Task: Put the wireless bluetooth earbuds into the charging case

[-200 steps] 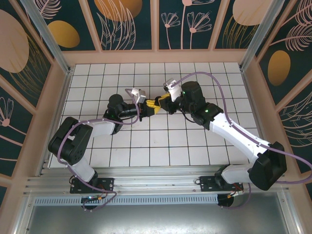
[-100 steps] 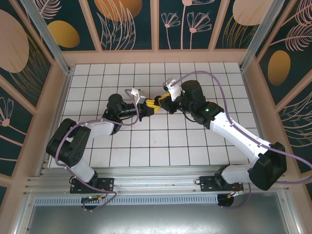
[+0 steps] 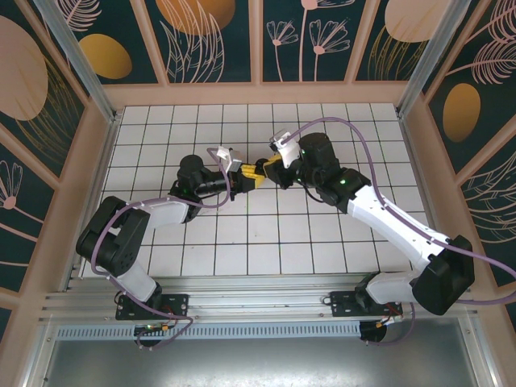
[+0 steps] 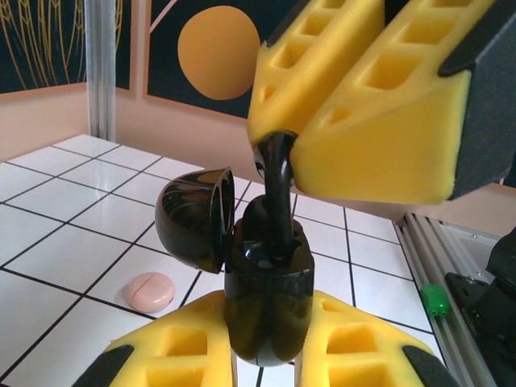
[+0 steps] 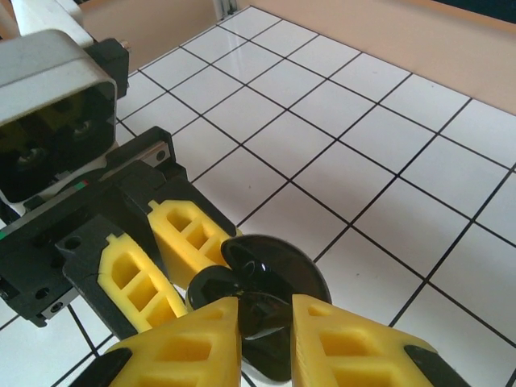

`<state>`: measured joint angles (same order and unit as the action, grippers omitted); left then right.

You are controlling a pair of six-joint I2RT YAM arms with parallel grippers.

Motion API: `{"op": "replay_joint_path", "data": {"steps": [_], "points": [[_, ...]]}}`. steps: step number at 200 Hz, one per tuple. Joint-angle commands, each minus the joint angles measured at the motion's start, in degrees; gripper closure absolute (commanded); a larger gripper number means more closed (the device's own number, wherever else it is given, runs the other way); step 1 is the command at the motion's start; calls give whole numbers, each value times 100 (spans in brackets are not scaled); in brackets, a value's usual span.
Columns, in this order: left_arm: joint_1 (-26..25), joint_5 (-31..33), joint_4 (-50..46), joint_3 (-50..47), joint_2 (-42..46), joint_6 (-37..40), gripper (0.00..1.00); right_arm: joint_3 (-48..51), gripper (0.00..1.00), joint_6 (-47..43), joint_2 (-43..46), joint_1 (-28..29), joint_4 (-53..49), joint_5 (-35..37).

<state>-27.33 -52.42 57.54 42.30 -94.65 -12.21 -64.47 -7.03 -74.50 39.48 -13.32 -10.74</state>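
Right gripper (image 4: 282, 143) pinches a black earbud (image 4: 276, 187) by its top end. The bud's lower end dips into the open black case (image 4: 266, 290). Left gripper (image 4: 270, 326) squeezes that case from below, with its lid (image 4: 189, 219) tipped open. A pink round piece (image 4: 151, 291) lies on the tiled table (image 4: 56, 254). Both arms have hardly moved since a second ago.

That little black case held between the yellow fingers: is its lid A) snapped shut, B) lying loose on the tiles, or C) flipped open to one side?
C: the lid stands hinged open beside the black case, and the right gripper holds a black earbud at its opening.
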Motion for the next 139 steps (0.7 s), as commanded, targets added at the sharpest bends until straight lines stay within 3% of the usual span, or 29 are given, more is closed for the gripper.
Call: {"op": "replay_joint_path", "data": {"steps": [1, 139], "points": [[9, -25, 115, 32, 201, 56, 92, -163, 79, -174, 109, 63, -186, 219], [8, -53, 205, 80, 270, -27, 92, -217, 74, -304, -30, 112, -349, 7]]}}
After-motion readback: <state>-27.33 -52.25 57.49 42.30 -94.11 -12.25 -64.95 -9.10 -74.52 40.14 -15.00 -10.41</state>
